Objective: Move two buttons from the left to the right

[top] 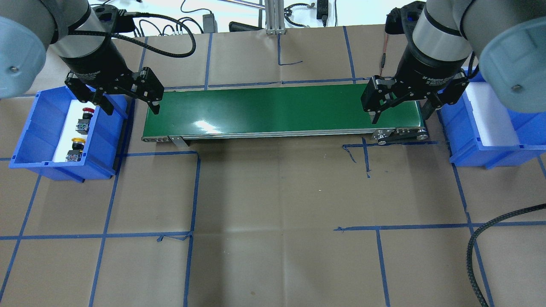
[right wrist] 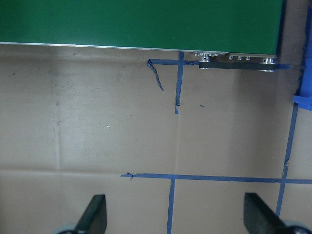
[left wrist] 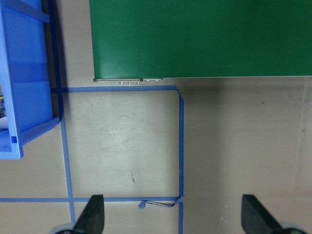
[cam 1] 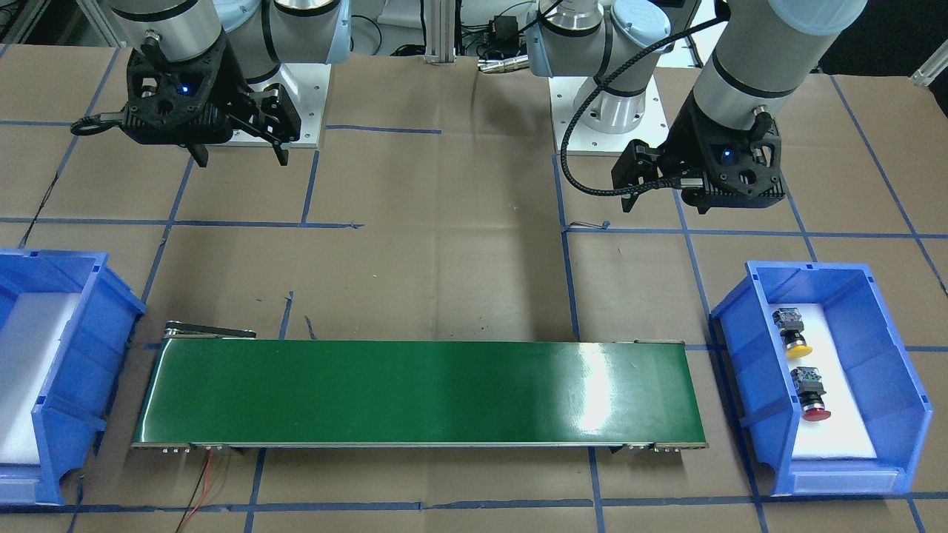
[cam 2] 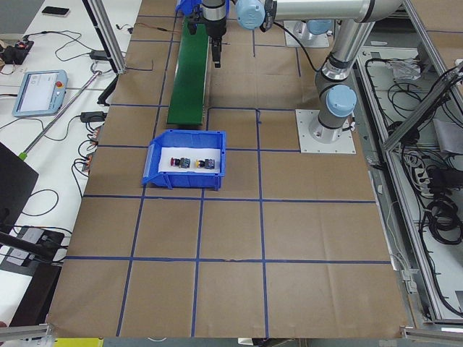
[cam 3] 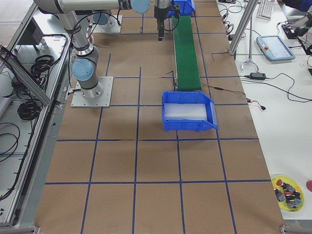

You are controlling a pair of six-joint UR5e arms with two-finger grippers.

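The right hand [right wrist: 175, 217] hangs, fingers [right wrist: 95, 214] spread wide, over the blue-taped brown tabletop [right wrist: 87, 131]; a green belt [right wrist: 136, 22] spans the top.

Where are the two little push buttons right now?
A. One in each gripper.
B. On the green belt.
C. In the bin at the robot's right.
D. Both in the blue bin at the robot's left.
D: the yellow button and the red button both lie inside the left blue bin.
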